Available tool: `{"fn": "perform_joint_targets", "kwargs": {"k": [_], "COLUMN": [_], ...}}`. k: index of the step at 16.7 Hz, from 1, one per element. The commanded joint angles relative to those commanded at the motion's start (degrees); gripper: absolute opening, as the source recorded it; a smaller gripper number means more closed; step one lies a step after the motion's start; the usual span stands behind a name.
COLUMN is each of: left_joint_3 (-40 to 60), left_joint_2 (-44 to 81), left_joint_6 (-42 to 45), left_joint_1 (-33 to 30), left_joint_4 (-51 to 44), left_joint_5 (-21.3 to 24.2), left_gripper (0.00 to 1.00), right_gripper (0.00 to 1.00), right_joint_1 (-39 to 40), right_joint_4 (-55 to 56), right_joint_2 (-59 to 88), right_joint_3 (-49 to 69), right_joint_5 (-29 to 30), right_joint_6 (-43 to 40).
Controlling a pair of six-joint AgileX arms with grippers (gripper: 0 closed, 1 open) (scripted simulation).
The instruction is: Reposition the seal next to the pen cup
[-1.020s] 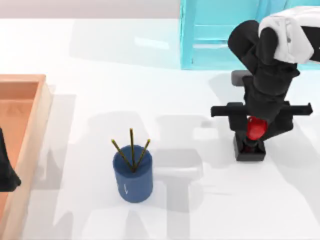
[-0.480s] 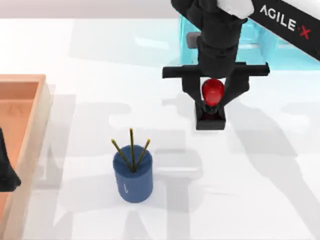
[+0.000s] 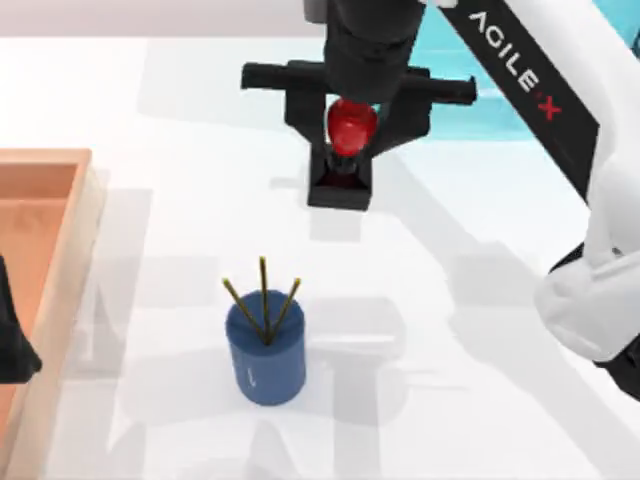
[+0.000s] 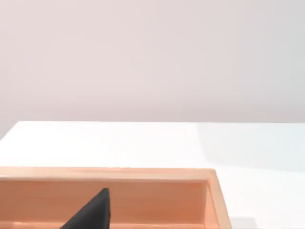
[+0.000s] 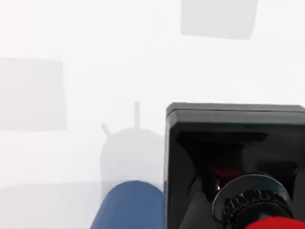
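My right gripper (image 3: 349, 140) has its fingers clenched on the glossy red knob of the seal (image 3: 341, 172), the small stamp with a black square block base, and holds it in the air over the far middle of the white worktop (image 3: 480, 330). The dark blue cylindrical pen cup (image 3: 266, 350), pencils poking up, stands towards the near edge, well apart from the seal. To do this carry well I want to bring the seal nearward and lower it just beside the cup, base flat, approaching from the open side so the fingers avoid the pencils. I would release only once the block sits square. My left arm (image 3: 12, 340) is parked at the left edge by the shallow wooden tray (image 3: 85, 215); I cannot tell how its fingers stand.
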Motion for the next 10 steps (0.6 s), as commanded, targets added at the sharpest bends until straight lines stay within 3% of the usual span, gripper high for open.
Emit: {"fn": "perform_joint_targets", "kwargs": {"k": [6, 7, 10], "left_joint_3": [0.0, 0.0, 0.0], "left_joint_2": [0.0, 0.0, 0.0], "left_joint_6": [0.0, 0.0, 0.0], "left_joint_1": [0.0, 0.0, 0.0], "left_joint_4": [0.0, 0.0, 0.0], "left_joint_5": [0.0, 0.0, 0.0], "left_gripper": [1.0, 1.0, 1.0], "right_gripper": [0.0, 0.0, 0.0], "right_joint_1": [0.79, 1.27, 1.63], "right_joint_4": [-2.69, 2.28, 3.02], "right_joint_2": [0.99, 8.71, 7.29], "right_joint_3": [3.7, 20.47, 18.53], "right_joint_5": [0.06, -0.74, -0.6], "right_joint_6": [0.86, 0.91, 1.2]}}
